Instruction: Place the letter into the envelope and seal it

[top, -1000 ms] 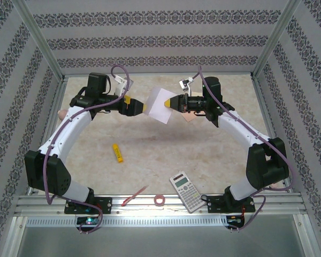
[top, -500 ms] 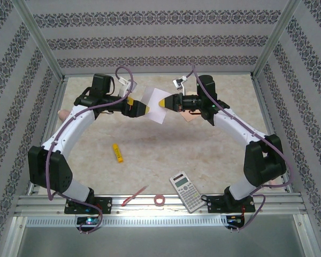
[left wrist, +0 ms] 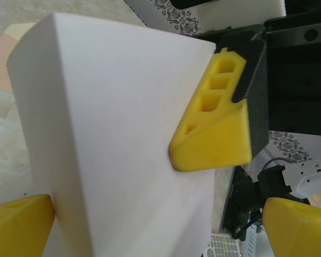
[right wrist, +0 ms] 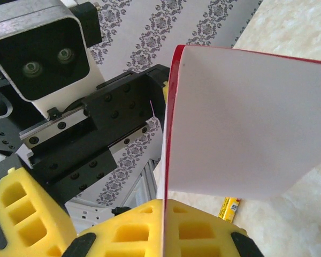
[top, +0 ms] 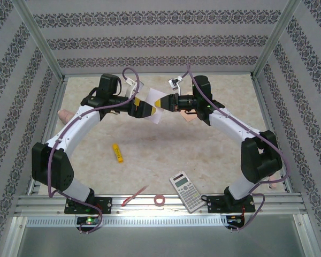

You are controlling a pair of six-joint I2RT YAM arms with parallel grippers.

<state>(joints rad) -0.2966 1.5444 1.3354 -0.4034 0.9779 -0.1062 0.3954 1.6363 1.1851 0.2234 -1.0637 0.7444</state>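
The letter (top: 151,96) hangs upright in the air over the back of the table, its white back showing in the top view. My right gripper (top: 160,101) is shut on its edge; the right wrist view shows the sheet (right wrist: 241,123) with its red border pinched between the yellow pads (right wrist: 163,219). My left gripper (top: 148,109) is open, and in the left wrist view the letter (left wrist: 112,134) stands between its spread fingertips (left wrist: 21,225). The peach envelope (top: 190,119) lies flat on the table under the right arm, and its corner (left wrist: 1,67) also shows in the left wrist view.
On the table lie a yellow tube (top: 117,152), a calculator (top: 185,191), a red pen (top: 135,195) and a small tape ring (top: 160,200) near the front rail. A pinkish object (top: 64,113) sits at the left wall.
The right gripper has carried the letter leftward while the left gripper moved right toward it. The letter's free edge now sits between the left fingers.
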